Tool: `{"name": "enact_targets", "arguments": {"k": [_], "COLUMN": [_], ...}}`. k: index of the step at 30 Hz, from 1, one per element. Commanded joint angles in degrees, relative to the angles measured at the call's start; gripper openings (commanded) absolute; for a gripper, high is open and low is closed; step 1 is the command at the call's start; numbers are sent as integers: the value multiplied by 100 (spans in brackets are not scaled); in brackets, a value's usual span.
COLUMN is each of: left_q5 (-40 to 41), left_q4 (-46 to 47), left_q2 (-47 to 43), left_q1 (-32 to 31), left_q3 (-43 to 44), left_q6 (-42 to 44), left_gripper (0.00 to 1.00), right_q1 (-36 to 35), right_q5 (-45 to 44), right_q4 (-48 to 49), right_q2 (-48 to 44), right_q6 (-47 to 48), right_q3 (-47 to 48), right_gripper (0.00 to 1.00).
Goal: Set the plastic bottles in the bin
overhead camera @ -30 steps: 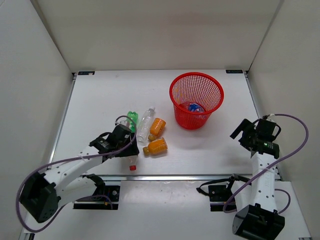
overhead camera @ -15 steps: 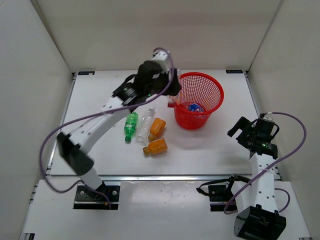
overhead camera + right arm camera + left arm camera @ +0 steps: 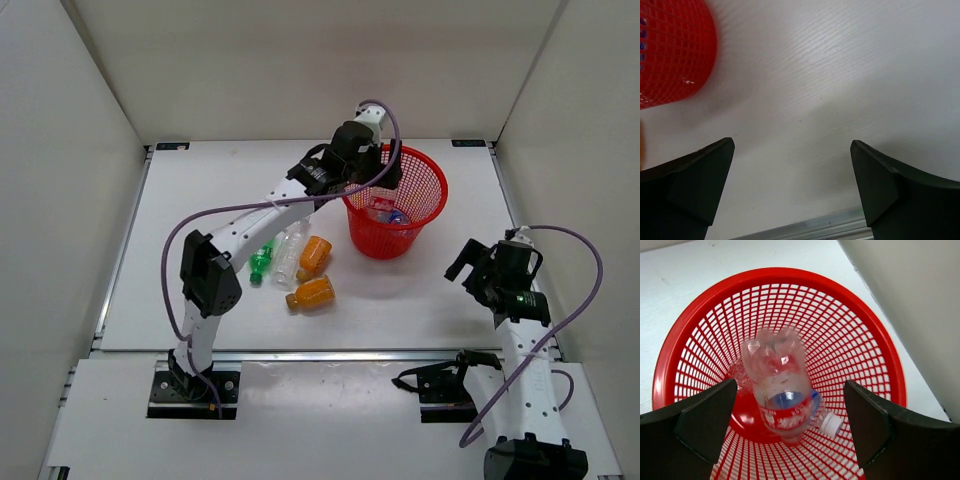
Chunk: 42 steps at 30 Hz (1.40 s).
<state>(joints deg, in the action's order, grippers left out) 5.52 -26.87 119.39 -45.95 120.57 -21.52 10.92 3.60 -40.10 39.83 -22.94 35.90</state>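
Note:
My left gripper point(image 3: 384, 176) hangs open over the left side of the red mesh bin point(image 3: 386, 241). In the left wrist view its fingers point(image 3: 705, 425) stand wide apart above the bin point(image 3: 780, 273), touching nothing. Below them, inside the bin, a clear bottle with a red label point(image 3: 780, 387) lies loose, on top of another clear bottle with a pale cap point(image 3: 831, 424). On the table left of the bin lie a green bottle point(image 3: 262, 258), a clear bottle point(image 3: 290, 247) and two orange bottles point(image 3: 315, 253) point(image 3: 312, 293). My right gripper point(image 3: 474, 268) is open and empty, right of the bin.
The right wrist view shows bare white table under the right gripper point(image 3: 792, 185), the bin's wall point(image 3: 670, 55) at upper left and a metal table edge point(image 3: 805, 227) at the bottom. White walls close in three sides.
My left arm swung from the bottles by the near edge up over the bin with the red-labelled bottle, then its jaws opened and the bottle dropped in. The right arm shifted slightly.

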Motion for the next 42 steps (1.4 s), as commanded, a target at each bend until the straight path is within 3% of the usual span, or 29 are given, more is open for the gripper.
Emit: {"name": "enact_targets", "arguments": {"k": [1,4,7,10,13,15,18,19,22,25,27,30,33,42], "left_q5": [-7,-147,263,625,355,353,485,424,195,422,634,539,406,459], "left_q4": [25,-55,-195,-957,-1643,-2206,-2638,-2656,-2840,-3121,-3341,-3465,-3544,-3447], "left_q2": [-1136,-2346,-3559,-4649,-5783,-6383,-7148,-7367,-7781,-8028,-8107,-8134,-8151,-8029], "left_q1": [-81,-1,34,279,850,1254,1640,1816,2099,2073,2047,2020,2055,2047], "left_q3": [-435,-1838,-3517,-4857,-6132,-6729,-7003,-7047,-7013,-6837,-6706,-6687,-6705,-6784], "left_q6": [271,236,105,-220,-720,-924,-1161,-1188,-1161,-1065,-1057,-934,-889,-801], "left_gripper": [98,99,98,98,98,98,99,99,99,99,98,99,99,99], "right_q1": [-327,-477,-547,-958,-2021,-3492,-5829,-6264,-6591,-7207,-7471,-7333,-7043,-6848], "right_q5": [-1112,-1589,-1424,-1238,-1456,-2139,-3378,-3192,-2102,-1689,-1163,197,816,520], "right_q4": [-226,-516,-683,-868,-1044,-1184,-1159,-1167,-914,-160,437,1187,1539,1708], "right_q2": [-151,-37,129,376,699,1252,2279,2840,4028,4654,4831,5059,5315,6080], "right_q6": [-27,350,728,809,687,345,97,158,342,841,1963,3310,3874,4658], "right_q3": [426,1032,1682,2490,3122,3492,4002,4300,4952,4822,4480,3786,3591,3414], "right_gripper": [99,99,99,100,99,99,100,100,99,99,99,100,99,100]}}
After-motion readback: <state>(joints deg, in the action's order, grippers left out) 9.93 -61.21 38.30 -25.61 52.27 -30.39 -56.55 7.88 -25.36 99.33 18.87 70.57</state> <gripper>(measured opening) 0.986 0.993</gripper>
